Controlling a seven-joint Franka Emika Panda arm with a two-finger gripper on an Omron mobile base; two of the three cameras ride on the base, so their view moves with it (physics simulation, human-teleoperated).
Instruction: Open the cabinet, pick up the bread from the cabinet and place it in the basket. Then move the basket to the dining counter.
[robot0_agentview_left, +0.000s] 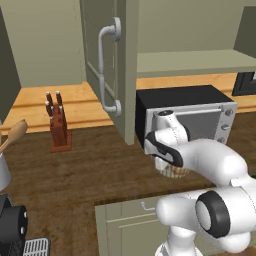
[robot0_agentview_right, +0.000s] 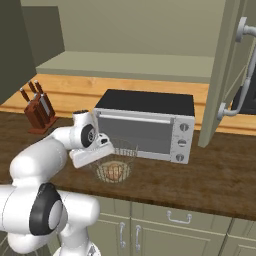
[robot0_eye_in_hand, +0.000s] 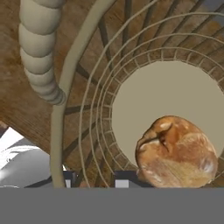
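The wire basket (robot0_agentview_right: 125, 150) stands on the dark wood counter top (robot0_agentview_right: 210, 175) in front of the microwave. The golden-brown bread (robot0_eye_in_hand: 177, 153) lies inside it on the pale disc bottom; it also shows as the bread (robot0_agentview_right: 114, 171) from the right base. My gripper (robot0_eye_in_hand: 96, 179) reaches down at the near rim of the basket (robot0_eye_in_hand: 74, 57), its jaws close together with the mesh wall between them. From the left base, my hand hides most of the basket (robot0_agentview_left: 177, 173). The cabinet door (robot0_agentview_left: 107, 65) hangs open. The dining counter is out of view.
A microwave (robot0_agentview_right: 145, 125) sits right behind the basket. The open cabinet door (robot0_agentview_right: 225, 75) juts out over the counter to the right of it. A knife block (robot0_agentview_left: 59, 127) stands at the left, and a wooden spoon (robot0_agentview_left: 14, 134) is at the far left. Low green cabinets (robot0_agentview_right: 175, 220) run below.
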